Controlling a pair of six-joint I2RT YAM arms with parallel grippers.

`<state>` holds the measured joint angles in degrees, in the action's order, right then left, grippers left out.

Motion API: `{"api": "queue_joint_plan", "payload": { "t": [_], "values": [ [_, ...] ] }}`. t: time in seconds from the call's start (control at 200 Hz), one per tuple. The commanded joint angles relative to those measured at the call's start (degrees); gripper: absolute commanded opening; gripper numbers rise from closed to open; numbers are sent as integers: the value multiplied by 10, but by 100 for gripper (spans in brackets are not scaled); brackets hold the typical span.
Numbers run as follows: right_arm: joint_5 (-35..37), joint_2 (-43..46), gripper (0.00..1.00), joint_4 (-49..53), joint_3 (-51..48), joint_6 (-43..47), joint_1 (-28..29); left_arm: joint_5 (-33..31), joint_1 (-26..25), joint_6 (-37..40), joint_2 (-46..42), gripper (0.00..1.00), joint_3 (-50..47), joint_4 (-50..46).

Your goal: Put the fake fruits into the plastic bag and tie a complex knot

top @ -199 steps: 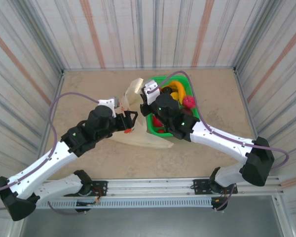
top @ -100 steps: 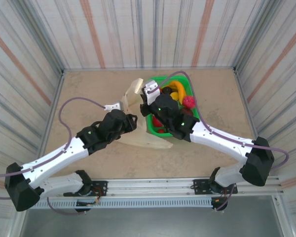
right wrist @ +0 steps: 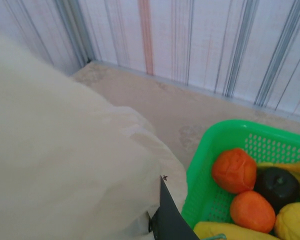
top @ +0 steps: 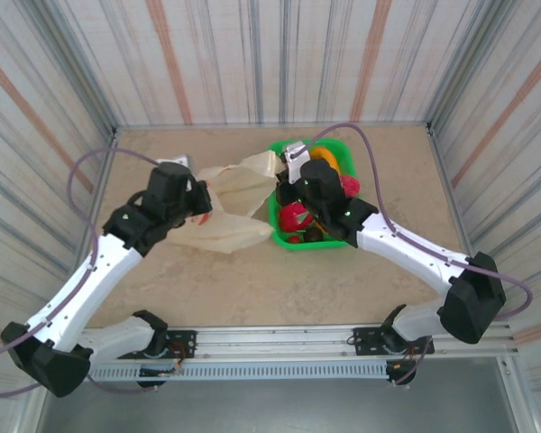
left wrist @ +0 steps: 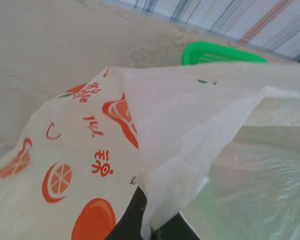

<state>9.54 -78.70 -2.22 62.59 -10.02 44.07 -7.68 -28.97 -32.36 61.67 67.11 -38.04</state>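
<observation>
- Pinching the thin, translucent cream plastic bag [top: 230,216] printed with red-orange fruit pictures, my left pincer [top: 203,198] is pressed together on the film at the bag's 9 o'clock edge in the top view.
- In my left wrist view, a fold of the bag drops between my dark fingers [left wrist: 130,220] at 6 o'clock.
- My right pincer [top: 282,171] is pressed together too, gripping the bag's 2 o'clock corner; in my right wrist view the film lies against my dark finger [right wrist: 170,220].
- The bag spreads between my two pincers, its lower part resting on the beige table [top: 252,289].
- The glossy plastic fake fruits [top: 295,218] sit in the green rectangular plastic basket [top: 284,242], at the bag's 3 o'clock and touching it.
- Among them I see a yellow banana [top: 323,158], a magenta piece [top: 347,185], two oranges [right wrist: 233,170] and a dark round piece [right wrist: 276,184].
</observation>
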Motion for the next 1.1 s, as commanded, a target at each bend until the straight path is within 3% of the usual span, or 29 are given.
{"api": "queue_joint_plan", "payload": {
  "t": [0.0,0.205,0.421,0.601,0.751,0.832,0.937,1.097],
  "values": [
    [-90,-14,0,25,-9,-28,-28,96,31,100,22,0,72,-152],
    [-164,-78,0,49,38,-10,-65,163,116,189,70,0,219,-302],
    [-202,-143,0,105,115,17,-67,196,123,212,124,0,290,-370],
    [-239,-102,34,100,95,31,-80,282,149,171,148,0,298,-347],
    [-323,-48,79,119,41,76,-115,302,183,147,173,0,309,-342],
    [-340,-13,94,150,8,128,-124,298,189,143,179,0,311,-333],
    [-318,47,100,171,-38,210,-127,307,193,137,182,0,311,-320],
    [-299,134,99,174,-61,335,-117,324,193,131,184,0,308,-308]
  ]
}}
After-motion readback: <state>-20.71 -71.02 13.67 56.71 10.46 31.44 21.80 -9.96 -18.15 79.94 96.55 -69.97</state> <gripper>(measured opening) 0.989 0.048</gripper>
